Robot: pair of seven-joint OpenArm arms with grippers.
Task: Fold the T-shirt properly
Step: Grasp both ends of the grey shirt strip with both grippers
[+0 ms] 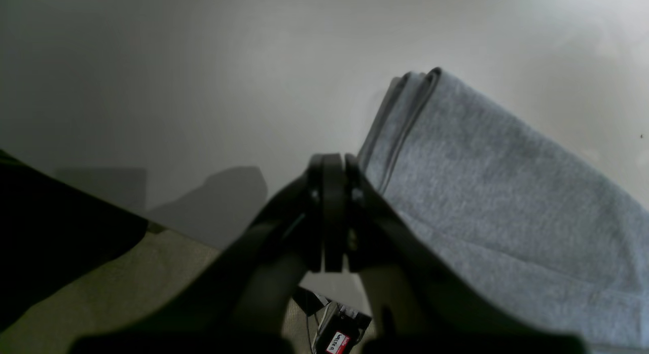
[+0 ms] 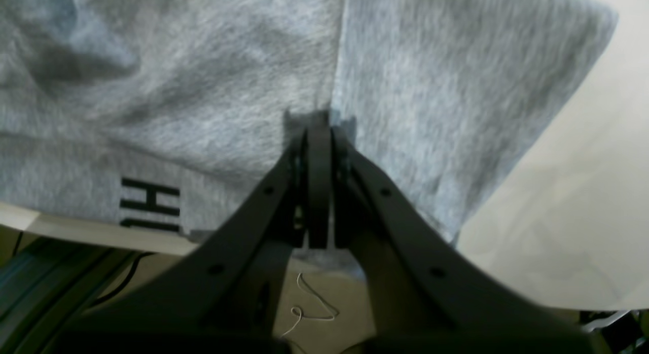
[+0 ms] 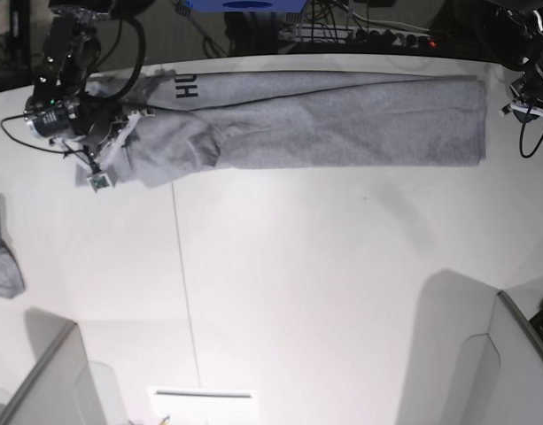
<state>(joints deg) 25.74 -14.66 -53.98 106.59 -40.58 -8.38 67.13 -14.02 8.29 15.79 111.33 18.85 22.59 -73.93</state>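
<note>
Judging the long heather-grey cotton T-shirt (image 3: 342, 119), folded lengthwise along the white table's (image 3: 298, 292) far edge, I see both my black grippers, right gripper (image 2: 319, 121) and left gripper (image 1: 332, 161), pressed together empty, so the next move calls for folding its ends inward.

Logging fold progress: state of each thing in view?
T-shirt: folded into a long band, its left end bunched in base view.
Left gripper: jaws shut, empty, off the shirt's corner.
Right gripper: jaws shut over the shirt.
Small grey cloth: crumpled, apart.

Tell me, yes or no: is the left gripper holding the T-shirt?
No. In the left wrist view the left gripper is shut on nothing, beside the T-shirt edge.
</note>
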